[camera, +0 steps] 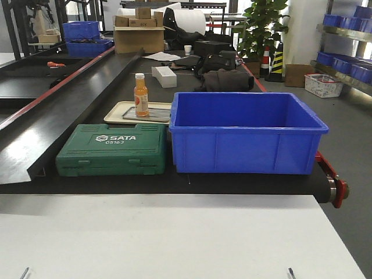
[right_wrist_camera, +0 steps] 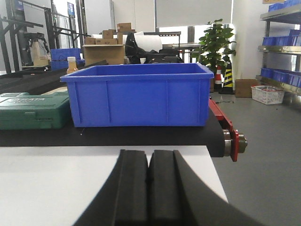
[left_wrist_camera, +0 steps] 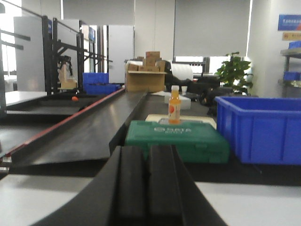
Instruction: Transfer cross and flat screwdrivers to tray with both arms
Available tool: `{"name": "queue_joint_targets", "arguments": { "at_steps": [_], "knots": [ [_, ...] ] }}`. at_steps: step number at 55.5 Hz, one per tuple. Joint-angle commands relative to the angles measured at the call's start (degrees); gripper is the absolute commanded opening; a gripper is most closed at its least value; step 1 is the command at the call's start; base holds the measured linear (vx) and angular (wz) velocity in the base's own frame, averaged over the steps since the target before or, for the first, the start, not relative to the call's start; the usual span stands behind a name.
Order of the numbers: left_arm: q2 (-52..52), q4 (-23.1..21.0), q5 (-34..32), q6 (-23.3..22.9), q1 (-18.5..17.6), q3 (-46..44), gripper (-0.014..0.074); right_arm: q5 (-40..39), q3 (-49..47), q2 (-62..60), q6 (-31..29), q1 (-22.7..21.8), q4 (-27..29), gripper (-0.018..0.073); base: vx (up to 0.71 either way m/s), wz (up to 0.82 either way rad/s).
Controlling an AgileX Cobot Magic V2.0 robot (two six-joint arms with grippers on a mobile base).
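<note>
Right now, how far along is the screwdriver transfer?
Done: nothing that shows. No screwdrivers appear in any view, and the green tool case sits closed. In hand: nothing. The left gripper and right gripper are both shut and empty above the white table. Left: the whole transfer, both screwdrivers.

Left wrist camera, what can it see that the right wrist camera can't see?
Only the left wrist view shows the left gripper, shut, and the orange bottle's whole body; the right view catches just its upper part. Only the right wrist view shows the right gripper, also shut, the striped traffic cone, the white basket and the conveyor's red end. Both show the blue bin, the green tool case and the potted plant.
</note>
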Motion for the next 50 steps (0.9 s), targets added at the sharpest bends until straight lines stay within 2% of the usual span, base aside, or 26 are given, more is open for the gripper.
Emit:
{"name": "queue_joint_targets", "arguments": {
  "at_steps": [1, 16, 28, 34, 39, 47, 50],
  "knots": [
    [1.0, -0.5, -4.2, -0.4, -0.1, -5.6, -0.0001, -3.4, -6.6, 2.1, -1.3, -0.2, -1.4, -0.0008, 0.00, 0.00],
    [13.7, -0.4, 1.2, -0.1, -0.1, -23.4, 0.0060, 3.1, -23.9, 15.9, -1.3, -0.2, -1.4, -0.0001, 0.00, 0.00],
    [25.6, -0.4, 1.4, -0.1, -0.1, -26.8, 0.0242, 4.3, -26.8, 25.1, -1.3, -0.2, -1.4, 0.0063, 0.00, 0.00],
    [30.2, -0.4, 2.1, -0.2, -0.1, -26.6, 0.0373, 5.8, -26.8, 29.0, -1.3, -0.2, -1.4, 0.0151, 0.00, 0.00],
    [32.8, -0.4, 2.3, -0.2, -0.1, -26.6, 0.0447, 5.9, -26.8, 32.2, -1.3, -0.2, -1.4, 0.0265, 0.00, 0.00],
    [35.9, -0.4, 2.9, -0.4, -0.1, -26.6, 0.0477, 5.7, -26.8, 37.2, -1.2, -0.2, -1.2, 0.0460, 0.00, 0.00],
    [37.0, -0.4, 4.3, -0.4, -0.1, -26.6, 0.0477, 6.0, -26.8, 38.9, -0.3, -0.2, -0.1, 0.0501, 0.00, 0.00]
  ]
}}
